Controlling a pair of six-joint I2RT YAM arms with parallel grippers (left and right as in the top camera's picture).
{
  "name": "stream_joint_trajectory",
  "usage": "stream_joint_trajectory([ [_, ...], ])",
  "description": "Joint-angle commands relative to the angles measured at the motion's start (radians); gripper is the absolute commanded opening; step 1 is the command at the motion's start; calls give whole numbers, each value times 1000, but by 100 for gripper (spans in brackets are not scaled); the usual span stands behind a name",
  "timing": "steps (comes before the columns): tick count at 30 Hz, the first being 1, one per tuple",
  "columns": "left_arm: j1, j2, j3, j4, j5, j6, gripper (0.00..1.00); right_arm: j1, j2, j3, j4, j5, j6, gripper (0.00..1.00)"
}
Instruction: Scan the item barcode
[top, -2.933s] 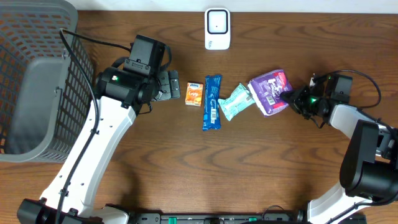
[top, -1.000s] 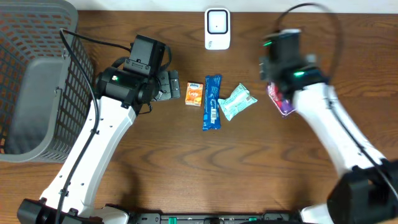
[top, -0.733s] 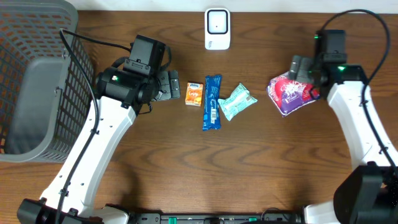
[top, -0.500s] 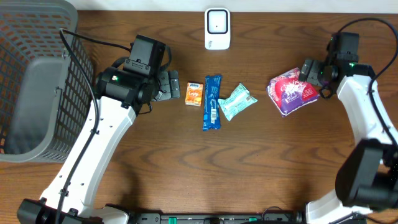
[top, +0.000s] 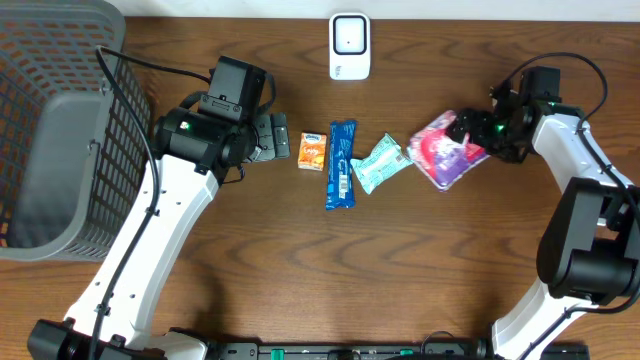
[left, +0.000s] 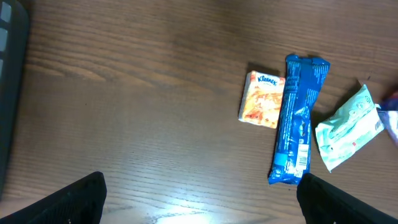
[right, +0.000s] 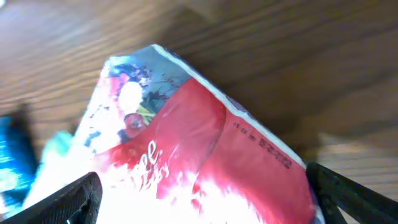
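My left end effector (top: 278, 136) hangs wide open just beside the orange tissue pack (top: 313, 150). My right end effector (top: 465, 130) is spread wide as well, with the red-and-purple pouch (top: 440, 155) between its jaws on the surface (top: 400, 260). Farther back stands the white scanner (top: 349, 46).

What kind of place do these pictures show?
Probably a mock shop checkout on a wooden table: a white scanner stands at the far edge, small packaged goods like a Kleenex pack and a blue bar lie in a row, and a grey basket stands at the left.
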Motion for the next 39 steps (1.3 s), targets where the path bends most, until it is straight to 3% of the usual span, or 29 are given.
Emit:
stream_joint_trajectory([
  [1,2,6,4,-3,-6,10,98,3,-104,-5,-2,-91,52,99],
  [4,2,6,4,-3,-6,10,98,3,-151,-5,3,-9,-13,99],
  [6,2,6,4,-3,-6,10,98,3,-153,-5,8,-5,-196,99],
  [8,2,6,4,-3,-6,10,98,2,-141,-5,2,19,-286,99],
  [11,2,6,4,-3,-6,10,98,2,-94,-5,43,76,-334,99],
  [17,2,6,4,-3,-6,10,98,3,3,-5,130,7,-377,99],
  [19,2,6,4,-3,-6,10,98,2,35,-5,122,-63,-417,75],
  [21,2,6,4,-3,-6,10,98,2,44,-5,90,-102,-448,74],
  [25,2,6,4,-3,-6,10,98,2,43,-5,-26,-104,-450,83],
  [30,2,6,4,-3,-6,10,98,3,4,-5,-133,-72,-298,76],
  [36,2,6,4,-3,-6,10,98,3,-91,-5,-146,22,-167,73],
  [39,2,6,4,-3,-6,10,98,3,-119,-5,-84,76,-233,82],
])
